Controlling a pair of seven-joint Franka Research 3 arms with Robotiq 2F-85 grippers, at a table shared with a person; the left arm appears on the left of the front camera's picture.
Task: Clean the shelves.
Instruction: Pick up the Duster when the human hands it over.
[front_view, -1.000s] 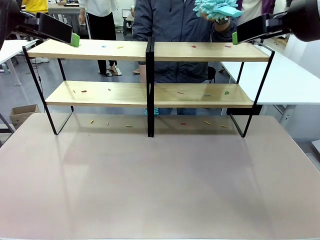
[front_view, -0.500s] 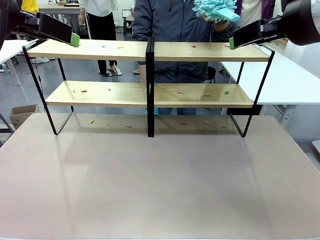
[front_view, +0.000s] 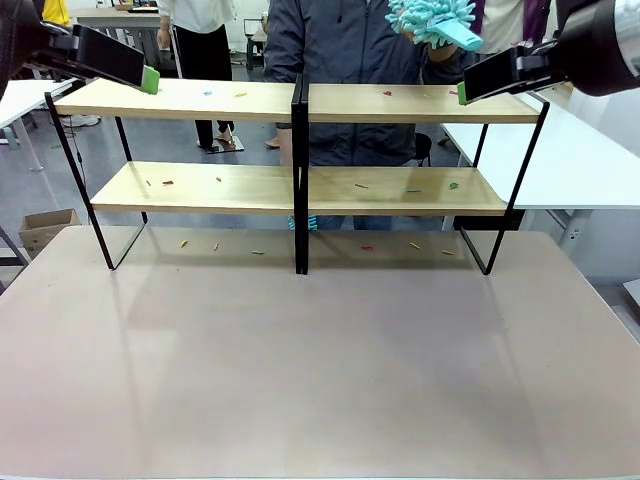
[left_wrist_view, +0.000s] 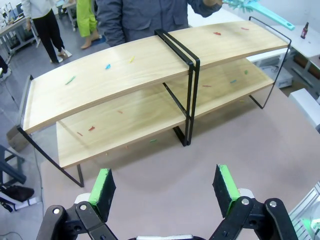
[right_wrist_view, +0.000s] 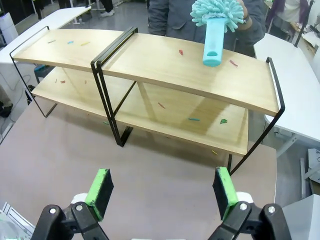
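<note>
Duster (right_wrist_view: 216, 20) lower, right gripper (right_wrist_view: 161, 187) shifted left, jaws spread; shelves (right_wrist_view: 190, 70) unmoved

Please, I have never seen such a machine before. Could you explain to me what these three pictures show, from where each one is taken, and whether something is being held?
This is a robot with two arms; each ends in a two-finger claw with green pads. The front view looks across the table from between the arms. The other two pictures come from cameras on the wrists, looking along the left claw and the right claw. Both claws are open and hold nothing. On the table stand the shelves, wooden boards in a black frame, sprinkled with small coloured scraps; a few also lie on the table beneath. Behind the shelves a person holds up a fluffy turquoise duster.
</note>
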